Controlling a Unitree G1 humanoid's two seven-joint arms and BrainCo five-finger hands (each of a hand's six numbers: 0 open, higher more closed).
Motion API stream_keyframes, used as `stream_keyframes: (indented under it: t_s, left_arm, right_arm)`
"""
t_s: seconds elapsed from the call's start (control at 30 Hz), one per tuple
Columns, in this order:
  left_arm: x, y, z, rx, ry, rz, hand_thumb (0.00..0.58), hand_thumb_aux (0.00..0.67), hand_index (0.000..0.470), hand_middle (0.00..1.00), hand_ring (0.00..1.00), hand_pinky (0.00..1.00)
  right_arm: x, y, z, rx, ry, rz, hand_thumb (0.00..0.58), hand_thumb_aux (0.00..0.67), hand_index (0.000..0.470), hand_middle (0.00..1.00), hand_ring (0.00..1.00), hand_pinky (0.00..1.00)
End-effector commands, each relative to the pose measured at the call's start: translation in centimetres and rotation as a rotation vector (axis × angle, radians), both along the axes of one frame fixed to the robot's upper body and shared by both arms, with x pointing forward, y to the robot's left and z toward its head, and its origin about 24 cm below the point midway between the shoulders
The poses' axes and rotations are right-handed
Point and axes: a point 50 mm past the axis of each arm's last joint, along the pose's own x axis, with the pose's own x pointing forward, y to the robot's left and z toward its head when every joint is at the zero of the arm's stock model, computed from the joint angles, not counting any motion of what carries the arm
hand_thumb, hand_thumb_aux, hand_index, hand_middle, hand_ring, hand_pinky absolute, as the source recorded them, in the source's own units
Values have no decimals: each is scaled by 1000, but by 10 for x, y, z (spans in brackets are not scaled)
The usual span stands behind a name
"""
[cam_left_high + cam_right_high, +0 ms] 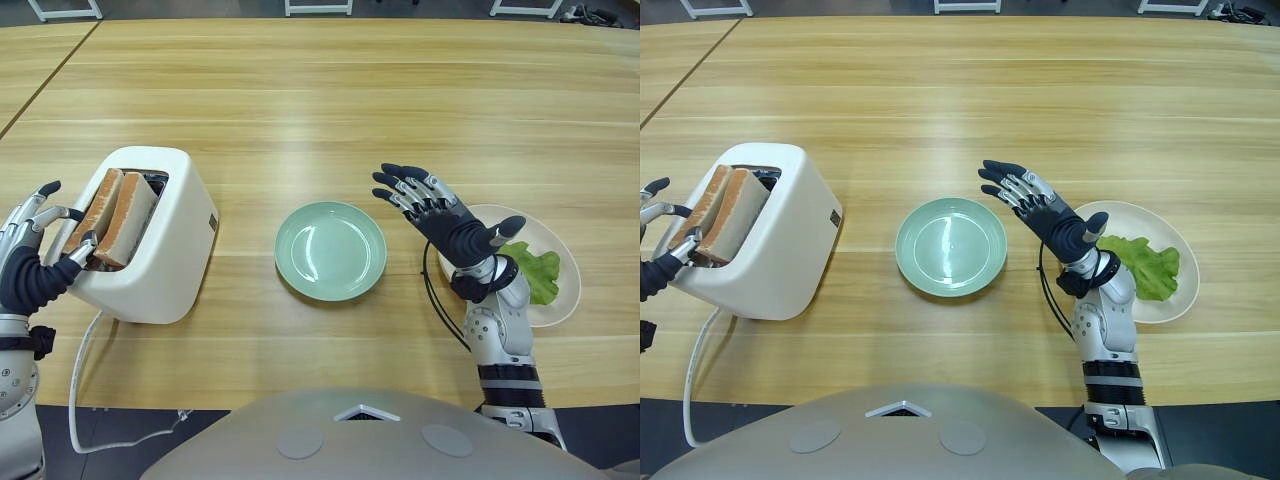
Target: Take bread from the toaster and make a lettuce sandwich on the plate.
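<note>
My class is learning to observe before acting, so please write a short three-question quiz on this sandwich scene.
1. True or false: both bread slices stand in the toaster.
2. The lettuce lies: A in the toaster; B on the cream plate; C on the bread slices.
3. Which hand is spread open, holding nothing?
Key: 1 true; 2 B; 3 the right hand.
</note>
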Motion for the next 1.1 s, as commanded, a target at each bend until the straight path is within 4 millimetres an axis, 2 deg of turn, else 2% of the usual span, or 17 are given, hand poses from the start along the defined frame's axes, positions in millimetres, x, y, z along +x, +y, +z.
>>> stream_keyframes:
  t_s: [0.03,0.07,0.17,0.2,0.23,0.27,0.33,0.37,0.4,0.43,0.47,0.5,0.6,0.73,0.87,1.0,1.1]
  left_arm:
    - [-2,3,-10,25,82,18,505,428,300,0,0,0]
    - [-2,4,-10,38,95,19,501,423,297,0,0,0]
    - [-2,3,-11,85,133,7,400,297,208,0,0,0]
    - [-1,3,-11,93,140,3,201,129,90,0,0,0]
    - [-1,3,-11,99,143,2,71,42,29,0,0,0]
    - [-2,3,-10,104,147,0,36,21,15,0,0,0]
    - [-2,2,-9,107,141,0,128,79,55,0,0,0]
    - [-2,2,-7,105,131,-1,248,163,114,0,0,0]
    - [-1,1,-5,101,111,-6,441,342,240,0,0,0]
    - [0,0,-3,100,88,-10,519,452,317,0,0,0]
    - [1,-1,2,101,51,-14,577,623,437,0,0,0]
    - [3,-2,7,98,12,-23,580,670,470,0,0,0]
    - [5,-5,15,84,-54,-45,580,670,470,0,0,0]
    - [7,-5,8,64,-40,-58,580,670,470,0,0,0]
    - [8,-3,21,76,-127,-58,580,670,470,0,0,0]
    - [7,2,53,119,-328,-49,580,670,470,0,0,0]
    - [10,-12,93,171,-534,-119,580,670,470,0,0,0]
  right_arm:
    - [-1,-2,1,-17,-5,-4,0,0,0,0,0,0]
    - [-1,-2,1,-17,-5,-4,0,0,0,0,0,0]
    - [-1,-2,1,-18,-5,-1,0,0,0,0,0,0]
    - [-1,-2,1,-18,-5,1,0,0,0,0,0,0]
    - [-2,-2,2,-18,-6,1,0,0,0,0,0,0]
    - [-2,-2,2,-19,-6,2,0,0,0,0,0,0]
    - [-2,-2,2,-19,-7,4,0,0,0,0,0,0]
    - [-1,-2,2,-20,-8,5,0,0,0,0,0,0]
    - [-1,-2,2,-20,-8,4,0,0,0,0,0,0]
    - [-2,-2,2,-20,-8,4,0,0,0,0,0,0]
    - [-2,-2,2,-20,-9,3,0,0,0,0,0,0]
    - [-2,-3,3,-20,-9,2,0,0,0,0,0,0]
    - [-2,-3,3,-21,-10,1,0,0,0,0,0,0]
    - [-2,-2,3,-23,-11,2,0,0,0,0,0,0]
    - [-2,-2,2,-24,-11,3,0,0,0,0,0,0]
    - [-1,-1,2,-25,-10,4,0,0,0,0,0,0]
    - [0,-1,3,-24,-13,-2,0,0,0,0,0,0]
